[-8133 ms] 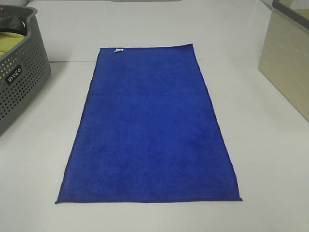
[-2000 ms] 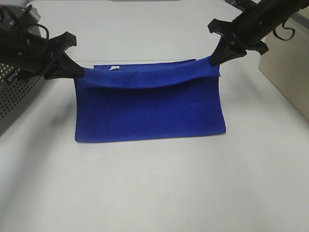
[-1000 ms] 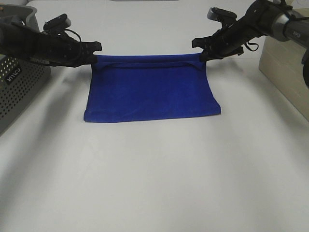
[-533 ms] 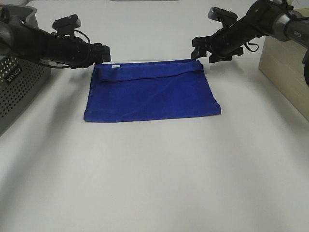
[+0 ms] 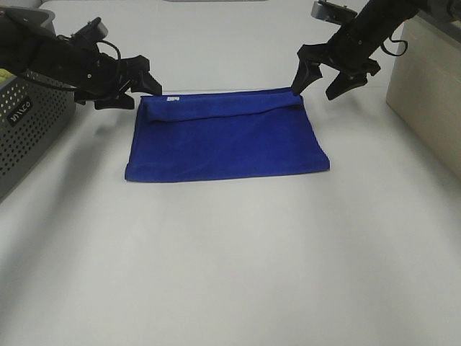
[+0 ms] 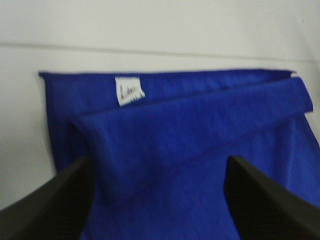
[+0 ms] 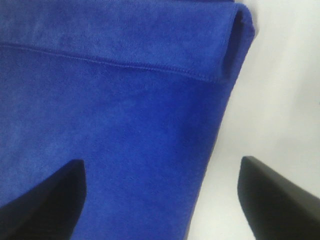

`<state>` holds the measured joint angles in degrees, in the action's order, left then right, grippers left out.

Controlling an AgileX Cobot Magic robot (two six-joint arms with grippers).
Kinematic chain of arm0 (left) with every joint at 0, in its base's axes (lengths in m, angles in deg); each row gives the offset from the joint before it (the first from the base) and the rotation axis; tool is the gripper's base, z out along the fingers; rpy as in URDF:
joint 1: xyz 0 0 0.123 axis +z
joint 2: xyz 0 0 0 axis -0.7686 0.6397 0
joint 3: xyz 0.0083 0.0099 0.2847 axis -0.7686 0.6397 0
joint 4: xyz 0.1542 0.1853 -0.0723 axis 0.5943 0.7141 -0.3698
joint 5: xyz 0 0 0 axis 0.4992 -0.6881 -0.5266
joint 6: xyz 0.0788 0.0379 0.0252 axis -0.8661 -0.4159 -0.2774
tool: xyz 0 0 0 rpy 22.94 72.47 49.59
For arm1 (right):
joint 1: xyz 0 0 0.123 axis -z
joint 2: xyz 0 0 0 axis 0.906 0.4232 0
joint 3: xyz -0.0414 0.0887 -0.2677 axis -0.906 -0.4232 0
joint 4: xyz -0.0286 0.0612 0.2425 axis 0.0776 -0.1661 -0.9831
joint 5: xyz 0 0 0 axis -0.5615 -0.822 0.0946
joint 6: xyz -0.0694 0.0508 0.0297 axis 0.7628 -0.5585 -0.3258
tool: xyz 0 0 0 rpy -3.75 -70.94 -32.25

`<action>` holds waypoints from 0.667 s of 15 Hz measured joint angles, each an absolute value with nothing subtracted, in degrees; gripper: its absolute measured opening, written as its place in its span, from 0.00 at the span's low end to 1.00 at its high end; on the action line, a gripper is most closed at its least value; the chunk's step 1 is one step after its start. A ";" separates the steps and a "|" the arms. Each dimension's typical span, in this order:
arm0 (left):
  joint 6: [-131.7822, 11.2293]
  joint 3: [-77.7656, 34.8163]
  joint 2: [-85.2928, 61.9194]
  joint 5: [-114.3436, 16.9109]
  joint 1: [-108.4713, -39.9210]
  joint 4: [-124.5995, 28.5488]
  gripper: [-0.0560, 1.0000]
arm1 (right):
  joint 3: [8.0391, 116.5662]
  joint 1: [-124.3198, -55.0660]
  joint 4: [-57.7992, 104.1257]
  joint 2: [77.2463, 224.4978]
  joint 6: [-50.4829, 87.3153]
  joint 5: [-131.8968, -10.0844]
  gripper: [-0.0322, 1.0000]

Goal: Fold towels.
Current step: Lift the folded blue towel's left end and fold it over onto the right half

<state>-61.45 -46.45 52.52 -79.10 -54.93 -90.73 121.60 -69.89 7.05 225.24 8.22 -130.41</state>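
Note:
The royal-blue towel [image 5: 227, 140] lies folded on the white table, with a narrow rolled-over flap along its far edge and a small white tag [image 5: 171, 99] near the far left corner. My left gripper [image 5: 137, 92] is open and empty, just left of the towel's far left corner. My right gripper [image 5: 323, 81] is open and empty, a little above the far right corner. The left wrist view shows the towel [image 6: 200, 150], its tag [image 6: 128, 90] and the flap between my open fingers [image 6: 50, 200]. The right wrist view shows the towel's right edge [image 7: 125, 125] and the flap.
A grey perforated basket [image 5: 29, 122] stands at the left edge. A beige box [image 5: 428, 86] stands at the right edge. The white table [image 5: 230, 274] stretches towards the front.
Both grippers have let go of the towel's far edge and opened. The right gripper hovers by the far right corner; the left hovers by the far left corner. The towel lies still.

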 joint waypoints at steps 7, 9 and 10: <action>-42.49 -46.45 50.75 -92.67 -54.93 -77.67 0.69 | 118.16 -69.78 8.31 223.58 3.58 -131.09 0.75; -38.65 -46.45 50.23 -95.14 -55.39 -72.23 0.65 | 111.52 -69.09 8.02 219.97 3.80 -131.21 0.74; -36.93 -46.45 49.94 -96.06 -55.91 -69.25 0.64 | 107.96 -68.57 7.91 218.42 4.26 -131.27 0.74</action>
